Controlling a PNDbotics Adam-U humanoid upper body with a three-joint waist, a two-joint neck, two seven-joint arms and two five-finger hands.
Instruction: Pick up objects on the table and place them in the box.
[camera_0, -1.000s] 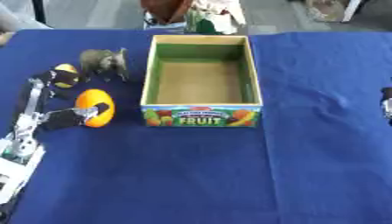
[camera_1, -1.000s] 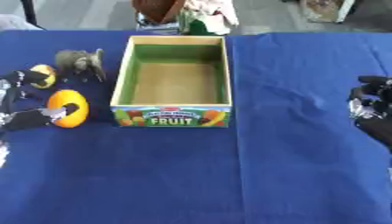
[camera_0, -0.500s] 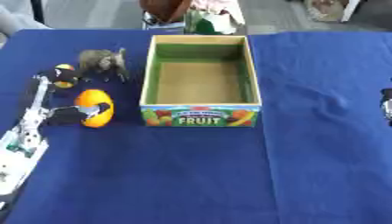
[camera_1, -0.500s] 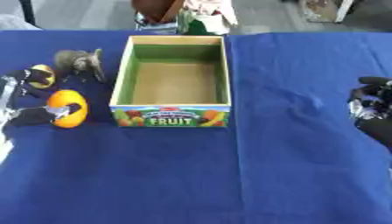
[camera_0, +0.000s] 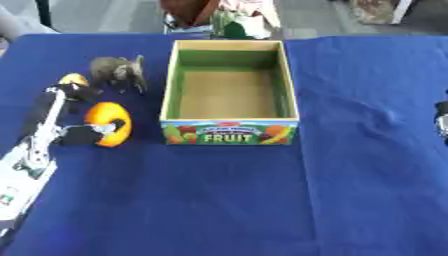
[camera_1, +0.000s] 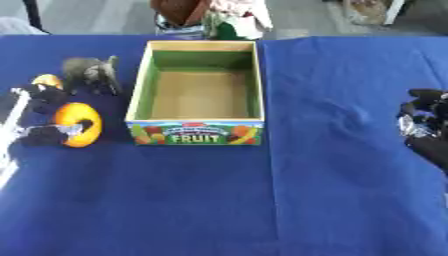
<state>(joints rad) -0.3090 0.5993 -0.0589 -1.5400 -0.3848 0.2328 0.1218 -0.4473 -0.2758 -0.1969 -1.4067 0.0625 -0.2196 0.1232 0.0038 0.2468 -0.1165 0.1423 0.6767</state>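
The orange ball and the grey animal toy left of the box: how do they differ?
The orange ball is round and bright; the grey animal toy is dull, with legs. The left hand has a finger and thumb around the ball, while nothing touches the animal. The ball lies nearer the camera, the animal farther back. Both sit outside the box.

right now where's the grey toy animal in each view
Left eye view: grey toy animal upper left, just left of the box's far end.
Right eye view: same spot, shifted nearer the left edge.
Shared landmark: the box's FRUIT label; the animal stands left of the box in both.
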